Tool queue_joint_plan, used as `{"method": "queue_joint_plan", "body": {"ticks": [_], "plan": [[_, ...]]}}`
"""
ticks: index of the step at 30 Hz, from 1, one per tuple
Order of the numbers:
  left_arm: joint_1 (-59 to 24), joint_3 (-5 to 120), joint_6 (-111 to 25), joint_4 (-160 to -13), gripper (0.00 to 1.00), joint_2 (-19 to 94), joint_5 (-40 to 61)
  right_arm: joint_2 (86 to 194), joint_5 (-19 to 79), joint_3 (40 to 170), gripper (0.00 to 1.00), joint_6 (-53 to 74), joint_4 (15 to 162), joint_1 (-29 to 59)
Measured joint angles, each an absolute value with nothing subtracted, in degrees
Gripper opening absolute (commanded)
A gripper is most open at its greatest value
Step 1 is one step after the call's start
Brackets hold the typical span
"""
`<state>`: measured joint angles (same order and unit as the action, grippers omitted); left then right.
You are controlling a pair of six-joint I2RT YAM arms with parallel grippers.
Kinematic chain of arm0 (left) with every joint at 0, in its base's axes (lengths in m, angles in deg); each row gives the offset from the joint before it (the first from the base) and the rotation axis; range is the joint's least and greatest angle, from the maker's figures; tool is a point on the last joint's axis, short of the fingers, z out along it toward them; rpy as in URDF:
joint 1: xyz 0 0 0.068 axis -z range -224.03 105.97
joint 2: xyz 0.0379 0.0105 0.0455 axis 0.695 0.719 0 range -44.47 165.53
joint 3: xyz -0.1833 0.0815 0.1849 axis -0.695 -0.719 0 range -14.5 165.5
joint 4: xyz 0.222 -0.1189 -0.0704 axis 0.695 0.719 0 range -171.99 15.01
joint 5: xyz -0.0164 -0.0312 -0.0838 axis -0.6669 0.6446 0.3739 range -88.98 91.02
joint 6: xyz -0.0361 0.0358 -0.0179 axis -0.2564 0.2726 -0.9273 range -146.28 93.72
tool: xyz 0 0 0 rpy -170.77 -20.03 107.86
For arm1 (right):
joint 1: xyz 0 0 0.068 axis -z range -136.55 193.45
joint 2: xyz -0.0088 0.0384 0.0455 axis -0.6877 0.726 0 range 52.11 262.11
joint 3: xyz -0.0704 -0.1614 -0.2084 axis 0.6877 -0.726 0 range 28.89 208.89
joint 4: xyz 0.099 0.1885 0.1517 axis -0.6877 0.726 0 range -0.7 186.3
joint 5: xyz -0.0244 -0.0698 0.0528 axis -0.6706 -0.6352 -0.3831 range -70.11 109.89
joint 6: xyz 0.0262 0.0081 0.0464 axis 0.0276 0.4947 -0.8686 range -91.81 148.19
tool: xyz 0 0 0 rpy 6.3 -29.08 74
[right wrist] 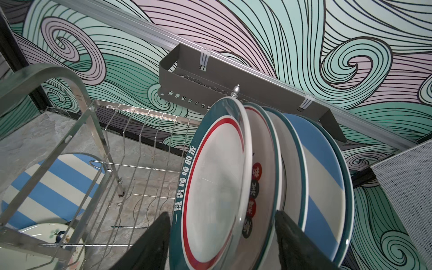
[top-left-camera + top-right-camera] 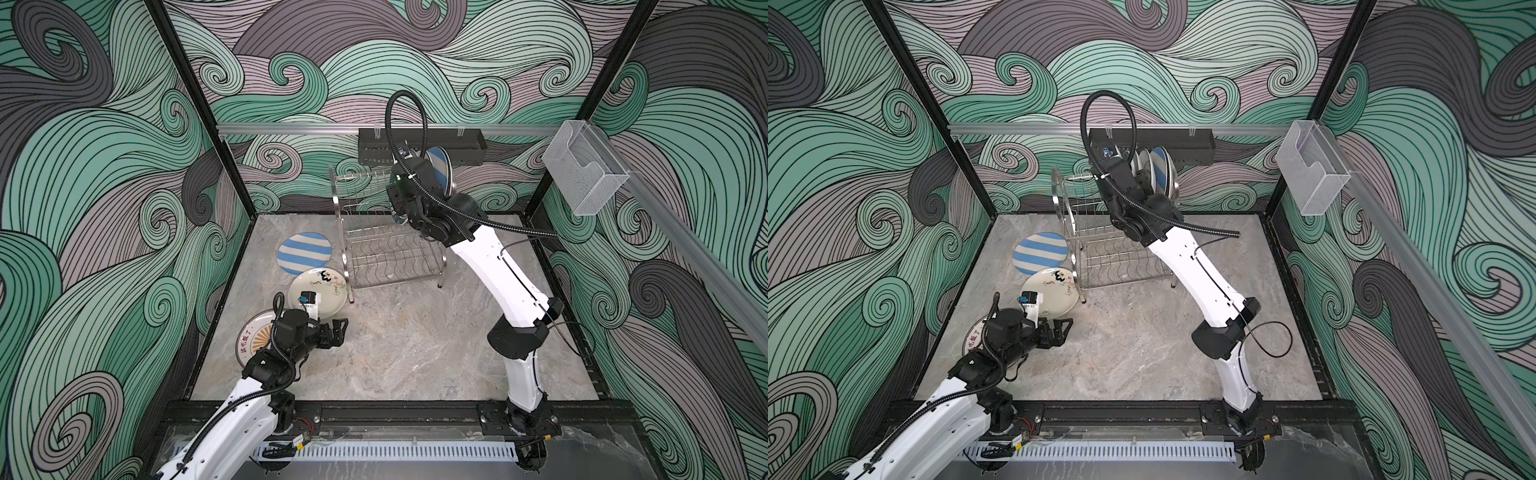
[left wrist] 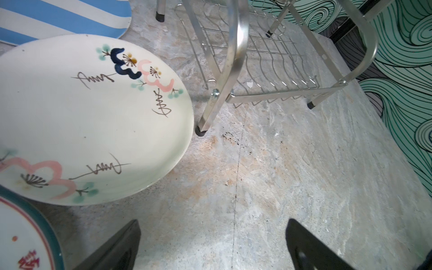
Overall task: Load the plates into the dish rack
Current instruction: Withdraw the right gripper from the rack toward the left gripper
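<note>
Teal-rimmed plate (image 1: 217, 187): perhaps "喷喷的饭"

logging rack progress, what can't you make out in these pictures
- How many plates stand in the dish rack: right arm covers most in both top views; they overlap in the right wrist view.
- Sunburst plate: mostly under the left arm in both top views, cut off in the left wrist view.
- Second plate's lettering: half hidden by the front plate.

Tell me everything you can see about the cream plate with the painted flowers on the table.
The cream plate is round, glossy, ceramic-looking, with pink and navy blossoms, teal dots and brown scribbles near its rim. It lies face up on the marbled table, its rim overlapping the striped plate. The dish rack's front foot stands right beside it; contact is unclear. Nothing grips it.
</note>
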<state>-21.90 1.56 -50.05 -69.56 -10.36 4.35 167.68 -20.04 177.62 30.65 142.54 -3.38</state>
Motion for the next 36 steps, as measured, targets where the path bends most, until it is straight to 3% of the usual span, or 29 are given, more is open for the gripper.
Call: {"method": "queue_joint_plan", "body": {"ticks": [5,9,12,19,24,29,36], "plan": [[-21.9,2.6,-53.3,-64.7,0.99,-9.7,-3.0,161.8,-14.1,174.0,0.81,29.8,142.7,-2.6],[-21.9,5.1,-55.4,-61.1,0.99,-8.2,-7.9,151.1,-8.4,164.3,0.83,28.8,142.2,-2.2],[-21.9,7.9,-56.9,-59.3,0.99,-5.9,-10.5,138.9,-4.9,150.3,0.85,28.2,139.8,-1.9],[-22.9,9.8,-59.6,-59.1,0.99,-1.2,-12.7,106.7,7.2,103.5,0.84,20.8,126.3,-1.9],[-24.5,10.5,-60.5,-58.4,0.99,2.6,-12.7,92.7,16.3,78.6,0.84,12.4,118.0,-1.9],[-25.5,11.3,-61.0,-56.4,0.99,2.4,-12.6,84.5,20.1,66.4,0.84,6.2,116.1,-1.9],[-26.0,10.5,-64.0,-54.4,0.99,0.9,-11.2,79.3,22.2,61.8,0.85,2.3,114.1,-1.9]]}}
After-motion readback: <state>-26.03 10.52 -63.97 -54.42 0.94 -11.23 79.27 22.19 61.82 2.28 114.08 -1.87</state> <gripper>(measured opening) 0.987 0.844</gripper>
